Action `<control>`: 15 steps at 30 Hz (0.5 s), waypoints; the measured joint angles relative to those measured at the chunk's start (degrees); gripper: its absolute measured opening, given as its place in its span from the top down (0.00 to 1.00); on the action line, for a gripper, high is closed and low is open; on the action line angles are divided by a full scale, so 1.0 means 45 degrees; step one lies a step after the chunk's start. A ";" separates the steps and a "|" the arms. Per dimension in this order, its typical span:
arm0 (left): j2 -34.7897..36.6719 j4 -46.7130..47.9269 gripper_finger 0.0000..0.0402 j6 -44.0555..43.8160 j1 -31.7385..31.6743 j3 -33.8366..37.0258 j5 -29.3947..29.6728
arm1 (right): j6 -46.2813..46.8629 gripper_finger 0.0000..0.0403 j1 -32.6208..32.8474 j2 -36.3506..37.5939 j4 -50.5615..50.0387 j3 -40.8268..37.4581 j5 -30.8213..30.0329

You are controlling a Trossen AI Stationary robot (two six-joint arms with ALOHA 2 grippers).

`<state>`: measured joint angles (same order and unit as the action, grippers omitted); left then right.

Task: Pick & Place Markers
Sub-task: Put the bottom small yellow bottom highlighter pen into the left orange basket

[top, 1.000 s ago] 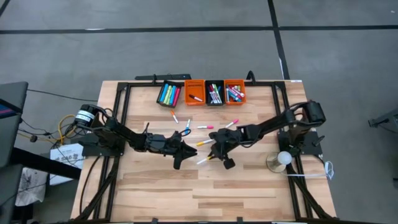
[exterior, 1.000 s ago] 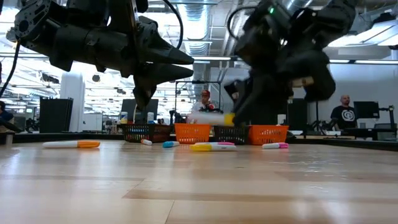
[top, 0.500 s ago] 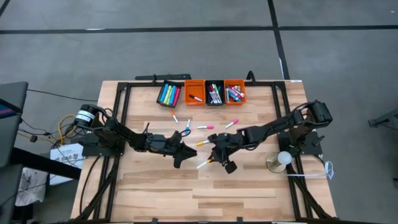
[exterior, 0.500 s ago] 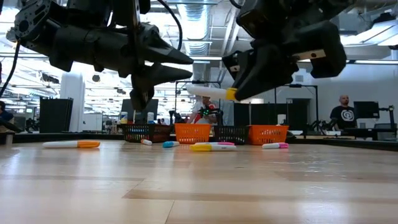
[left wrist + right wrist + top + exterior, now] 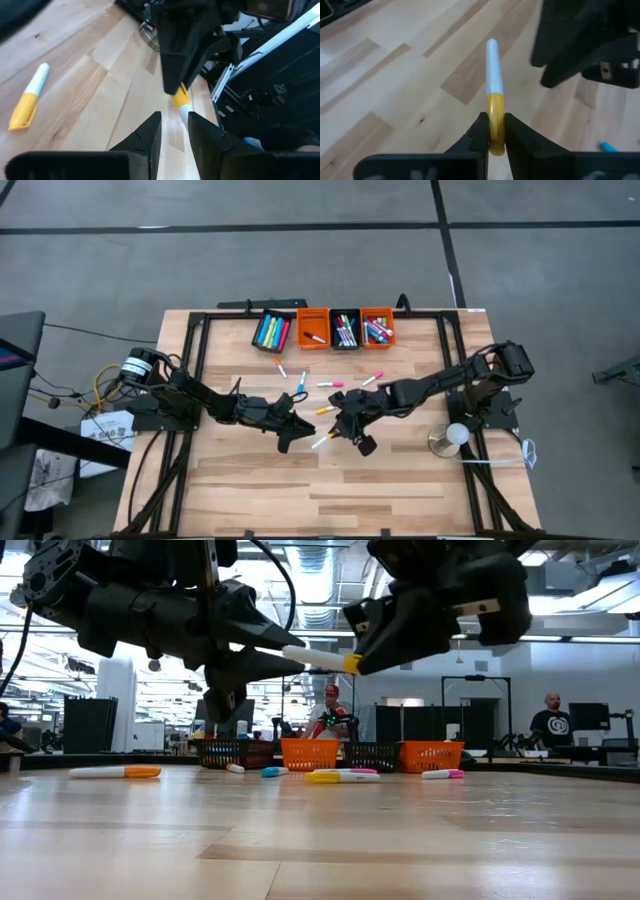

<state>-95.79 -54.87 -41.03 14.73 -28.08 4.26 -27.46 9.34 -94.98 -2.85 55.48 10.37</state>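
Above table [image 5: 400, 480]: right gripper [image 5: 492, 131] clamping yellow marker [image 5: 493, 95], level.

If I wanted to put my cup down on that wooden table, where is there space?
The near half of the light wooden table, below both dark arms, is bare. The strip under the four small orange and black bins is crowded with loose markers. At the centre the right gripper holds a yellow-capped white marker out toward the left gripper.

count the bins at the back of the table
4, in a row along the table's far edge. Left to right in the high view: first black bin, first orange bin, second black bin, second orange bin. All hold markers.
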 joint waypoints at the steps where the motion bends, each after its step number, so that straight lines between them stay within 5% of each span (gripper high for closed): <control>1: 0.0000 -0.0011 0.77 0.0125 0.0004 0.0000 0.0038 | -0.0005 0.91 -0.0073 0.0005 -0.0023 0.0016 0.0000; 15: 0.0005 -0.0214 0.77 0.0485 -0.0045 -0.0010 0.0294 | -0.0340 0.91 -0.1046 0.0000 -0.0121 0.0557 0.0039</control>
<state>-95.77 -55.83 -38.85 14.52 -28.12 5.58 -29.00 4.64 -94.98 -3.40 57.98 10.55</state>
